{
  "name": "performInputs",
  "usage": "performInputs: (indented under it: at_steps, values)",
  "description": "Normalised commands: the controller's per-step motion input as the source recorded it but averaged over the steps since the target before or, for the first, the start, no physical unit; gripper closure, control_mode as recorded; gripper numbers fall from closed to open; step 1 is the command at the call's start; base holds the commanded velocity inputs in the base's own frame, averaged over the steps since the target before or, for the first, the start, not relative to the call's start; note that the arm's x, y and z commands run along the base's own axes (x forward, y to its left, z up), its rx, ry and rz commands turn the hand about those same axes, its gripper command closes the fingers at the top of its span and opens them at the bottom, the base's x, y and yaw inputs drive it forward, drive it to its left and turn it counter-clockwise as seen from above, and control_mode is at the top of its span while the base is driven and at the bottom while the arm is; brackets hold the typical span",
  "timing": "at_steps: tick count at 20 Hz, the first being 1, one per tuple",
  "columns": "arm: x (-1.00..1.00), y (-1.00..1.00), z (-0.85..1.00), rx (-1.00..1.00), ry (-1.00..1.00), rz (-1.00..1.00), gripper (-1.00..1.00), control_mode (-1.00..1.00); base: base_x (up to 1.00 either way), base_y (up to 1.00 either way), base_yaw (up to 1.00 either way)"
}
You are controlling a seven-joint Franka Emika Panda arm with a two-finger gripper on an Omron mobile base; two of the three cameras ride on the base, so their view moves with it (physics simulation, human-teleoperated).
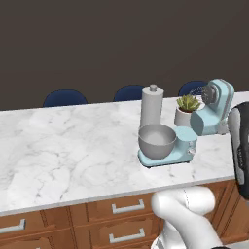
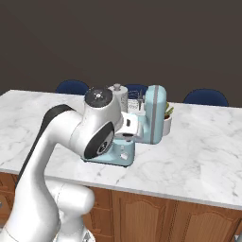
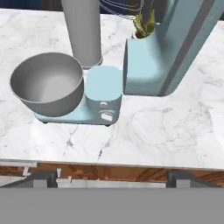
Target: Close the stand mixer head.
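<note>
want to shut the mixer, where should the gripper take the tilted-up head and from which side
Probably best at the raised front end of the stand mixer head, near its grey hub, coming from above: the head is tipped up and back, hinged low at the column, so that end is farthest from the hinge, up and to the right of the bowl.

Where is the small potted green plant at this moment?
In the left base view, the potted green plant stands on the marble counter, behind the tilted-up pale-blue stand mixer head, right of the grey paper-towel holder.
</note>
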Motion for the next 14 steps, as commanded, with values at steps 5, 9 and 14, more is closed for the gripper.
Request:
performInputs:
  at_steps: [5,9,14]
  values:
    - [0.07,-1.00,0.00,0.13,-0.04,0.00,-1.00,-1.00,0.00,0.00,0.00]
    - [0.33,-0.95,0.00,0.03,0.00,0.03,-1.00,-1.00,0.00,0.00,0.00]
    - [0.44,-0.90,0.00,0.00,-0.02,0.11,-1.00,-1.00,0.00,0.00,0.00]
